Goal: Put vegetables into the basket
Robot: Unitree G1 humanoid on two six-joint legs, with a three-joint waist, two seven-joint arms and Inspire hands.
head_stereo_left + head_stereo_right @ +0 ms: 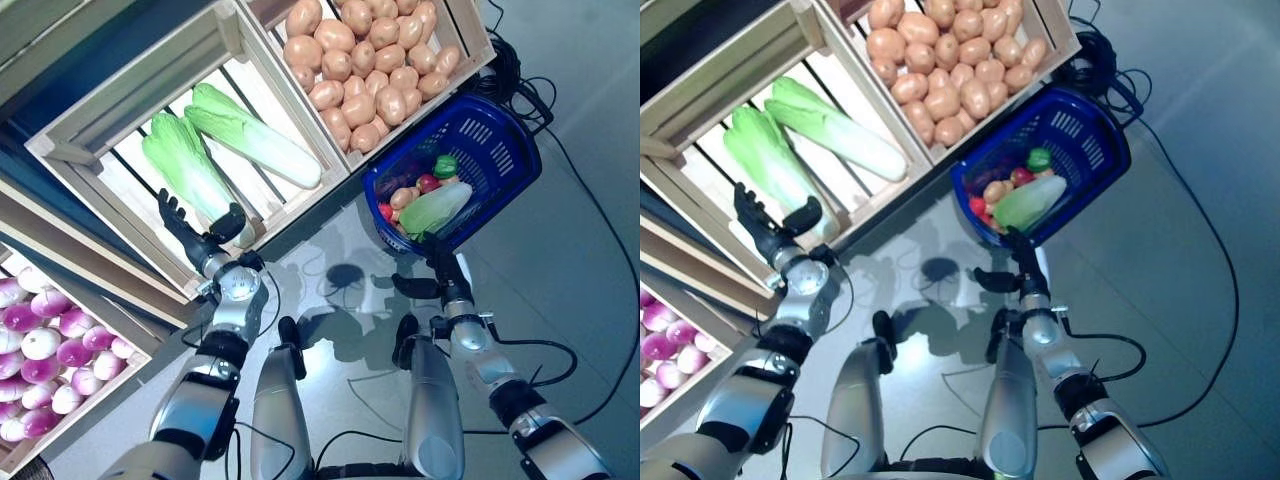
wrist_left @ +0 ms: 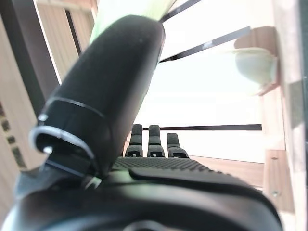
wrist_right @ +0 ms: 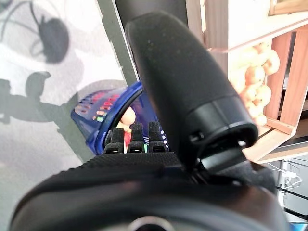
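Observation:
A blue basket [image 1: 500, 130] stands on the floor at the right, holding a pale green cabbage [image 1: 436, 207], a green pepper [image 1: 445, 165] and small red and tan vegetables. Two long green cabbages [image 1: 185, 160] [image 1: 255, 135] lie in a wooden crate [image 1: 90, 130]. My left hand [image 1: 195, 235] is open at the crate's front edge, just beside the nearer cabbage, touching nothing I can see. My right hand [image 1: 440, 275] is open and empty just in front of the basket's near rim [image 3: 103, 113].
A second crate [image 1: 470, 40] of potatoes [image 1: 365, 60] stands behind the basket. A lower crate [image 1: 130, 365] at the left holds purple and white onions [image 1: 45, 355]. Grey floor lies between the crates and me.

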